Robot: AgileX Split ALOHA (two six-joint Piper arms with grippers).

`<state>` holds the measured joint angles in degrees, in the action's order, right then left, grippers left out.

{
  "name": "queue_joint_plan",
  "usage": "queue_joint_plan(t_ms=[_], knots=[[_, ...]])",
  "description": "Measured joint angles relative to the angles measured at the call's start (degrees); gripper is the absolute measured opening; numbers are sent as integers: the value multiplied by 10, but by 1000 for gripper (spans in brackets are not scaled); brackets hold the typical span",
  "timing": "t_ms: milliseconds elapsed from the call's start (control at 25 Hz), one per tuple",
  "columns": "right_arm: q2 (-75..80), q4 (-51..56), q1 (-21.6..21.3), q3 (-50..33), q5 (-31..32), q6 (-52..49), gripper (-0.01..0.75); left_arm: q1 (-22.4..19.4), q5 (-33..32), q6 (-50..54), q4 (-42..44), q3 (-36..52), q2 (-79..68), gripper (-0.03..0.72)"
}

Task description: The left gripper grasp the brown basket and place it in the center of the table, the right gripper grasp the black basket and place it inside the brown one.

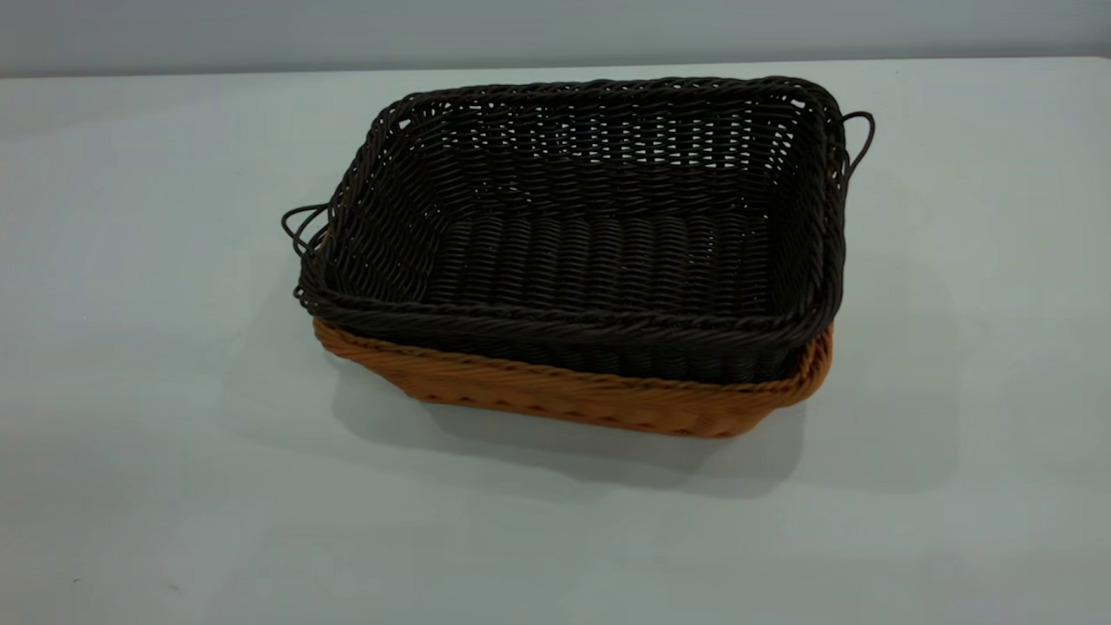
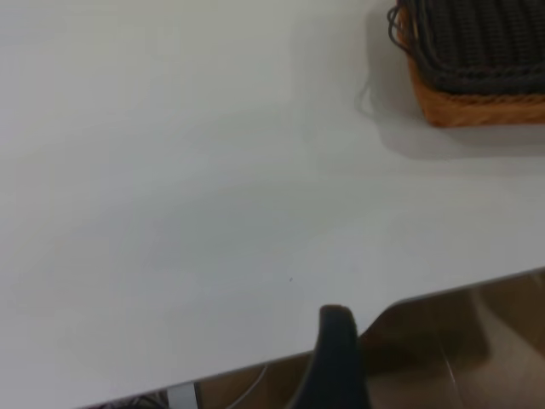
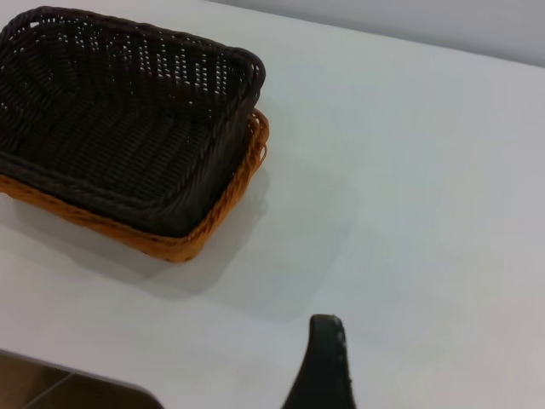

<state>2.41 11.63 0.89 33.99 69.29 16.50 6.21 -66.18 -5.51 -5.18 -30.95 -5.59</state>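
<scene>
The black basket (image 1: 599, 234) sits nested inside the brown basket (image 1: 573, 395) near the middle of the table (image 1: 130, 347), its dark rim riding a little above the brown one, so that only the near wall and the right corner of the brown basket show below it. Thin loop handles stick out at the black basket's left and far right ends. Neither arm appears in the outside view. In the left wrist view a single dark finger (image 2: 336, 362) of the left gripper hangs over the table edge, well apart from the baskets. In the right wrist view one dark finger (image 3: 324, 366) of the right gripper hangs over bare tabletop, also away from the baskets. Whether either claw is apart or together cannot be told.
</scene>
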Motion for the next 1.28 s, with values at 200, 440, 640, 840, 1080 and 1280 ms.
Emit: queue_joint_plan(t_ms=[200, 440, 640, 840, 1080, 1280], knots=[[-3, 1, 4, 0, -13, 6, 561, 0, 20, 0, -10, 29, 20, 572], [-3, 24, 4, -56, -38, 18, 561, 0, 25, 0, -13, 29, 25, 572], [-18, 38, 4, -64, -38, 27, 561, 0, 25, 7, 4, 29, 25, 572], [-34, 42, 4, -64, -38, 27, 561, 0, 26, 33, 29, 29, 25, 572], [-34, 43, 4, -64, -38, 27, 561, 0, 26, 37, 30, 29, 26, 572], [-34, 43, 4, -64, -38, 27, 561, 0, 26, 37, 30, 29, 26, 572]])
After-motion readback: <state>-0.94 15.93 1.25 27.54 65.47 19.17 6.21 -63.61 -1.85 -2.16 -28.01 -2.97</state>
